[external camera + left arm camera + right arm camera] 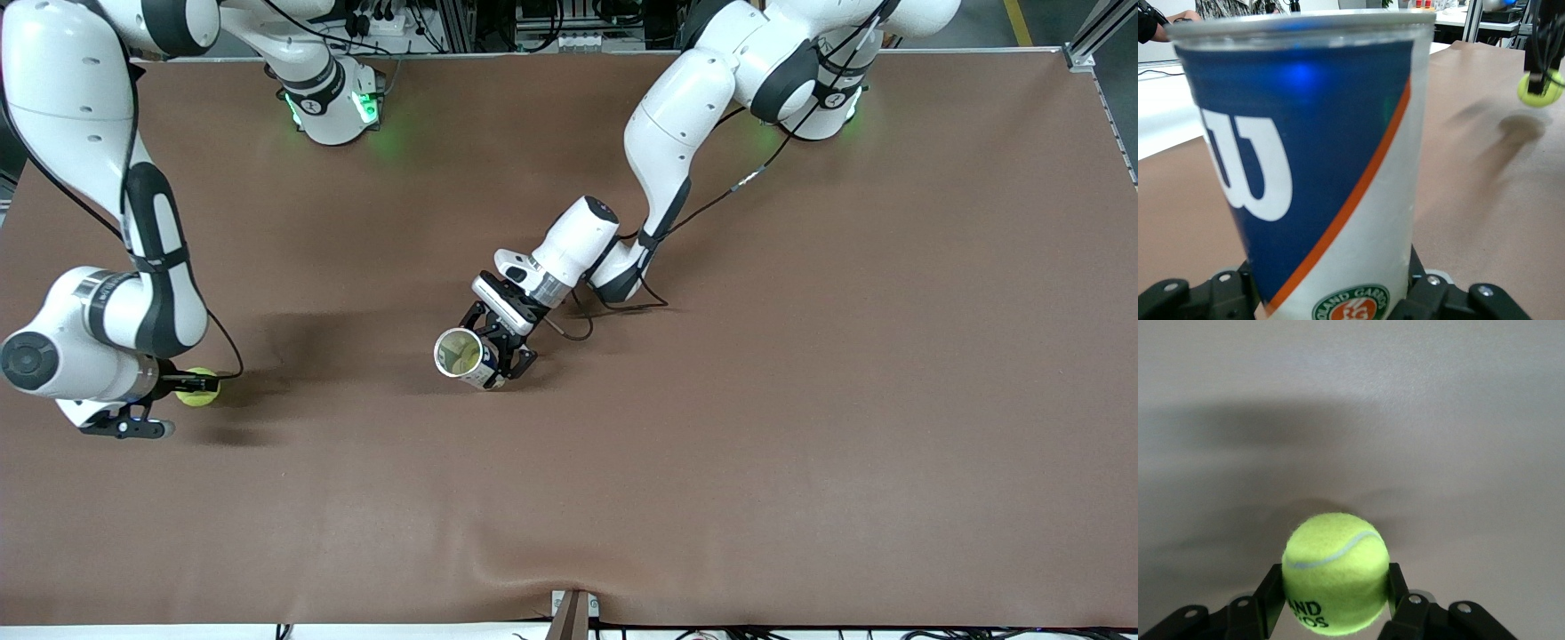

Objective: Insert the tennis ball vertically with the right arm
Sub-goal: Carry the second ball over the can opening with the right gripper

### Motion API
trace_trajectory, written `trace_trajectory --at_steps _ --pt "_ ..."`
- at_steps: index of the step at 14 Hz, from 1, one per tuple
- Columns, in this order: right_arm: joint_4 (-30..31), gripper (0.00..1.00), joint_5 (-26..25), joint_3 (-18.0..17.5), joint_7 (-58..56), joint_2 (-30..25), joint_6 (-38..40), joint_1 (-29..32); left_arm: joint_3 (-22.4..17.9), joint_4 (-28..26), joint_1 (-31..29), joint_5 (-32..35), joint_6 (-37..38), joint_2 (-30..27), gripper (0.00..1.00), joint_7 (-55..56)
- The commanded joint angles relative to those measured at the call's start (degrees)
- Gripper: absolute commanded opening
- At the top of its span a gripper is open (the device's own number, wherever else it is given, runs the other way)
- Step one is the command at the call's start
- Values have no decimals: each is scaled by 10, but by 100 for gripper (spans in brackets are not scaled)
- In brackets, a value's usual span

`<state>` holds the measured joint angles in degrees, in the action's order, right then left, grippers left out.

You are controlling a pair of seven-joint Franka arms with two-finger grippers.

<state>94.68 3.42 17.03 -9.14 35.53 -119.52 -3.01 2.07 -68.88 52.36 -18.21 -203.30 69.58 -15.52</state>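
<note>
Right gripper point(182, 384): at the right arm's end of the table point(800, 400), fingers clamped on the tennis ball point(197, 388), held just above the surface. Left gripper point(498, 351): mid-table, jaws partway closed around the tilted ball can point(464, 357), balls visible inside.

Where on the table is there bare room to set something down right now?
Bare mat runs along the table edge nearest the front camera, and fills the left arm's end. Crowded spots: mid-table, where the left gripper holds the can, and the right arm's end, where the right gripper holds the ball.
</note>
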Motion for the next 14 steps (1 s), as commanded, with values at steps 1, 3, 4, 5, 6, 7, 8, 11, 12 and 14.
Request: trace_trajectory --at_steps 1,3,4,5,6,7,8,11,12,14 --pt "-87 0 6 -7 41 -47 155 -10 -2 9 3 -9 -3 3 80 2" --pt "-123 0 6 -7 85 -65 206 -40 -1 9 3 -10 -3 3 80 2" --pt "-131 0 6 -8 113 -79 221 -53 -2 9 2 -10 -3 2 80 2" --pt "-135 0 7 -8 135 -93 234 -66 -2 9 2 -10 -3 2 81 2" --pt "-136 0 7 -8 151 -111 248 -81 -1 9 2 -10 -3 2 81 2" --pt "-139 0 8 -8 162 -126 261 -95 -2 9 2 -10 -3 2 81 2" --pt "-145 0 18 -9 176 -134 271 -105 -1 9 2 -10 -3 2 81 2" --pt "-192 0 57 -8 244 -140 320 -132 -2 9 2 -10 -3 2 81 2" --pt "-205 0 62 -8 280 -140 331 -148 -2 9 2 -10 -3 2 81 2" --pt "-209 0 62 -8 357 -140 331 -194 -1 9 2 -10 -3 2 81 2"
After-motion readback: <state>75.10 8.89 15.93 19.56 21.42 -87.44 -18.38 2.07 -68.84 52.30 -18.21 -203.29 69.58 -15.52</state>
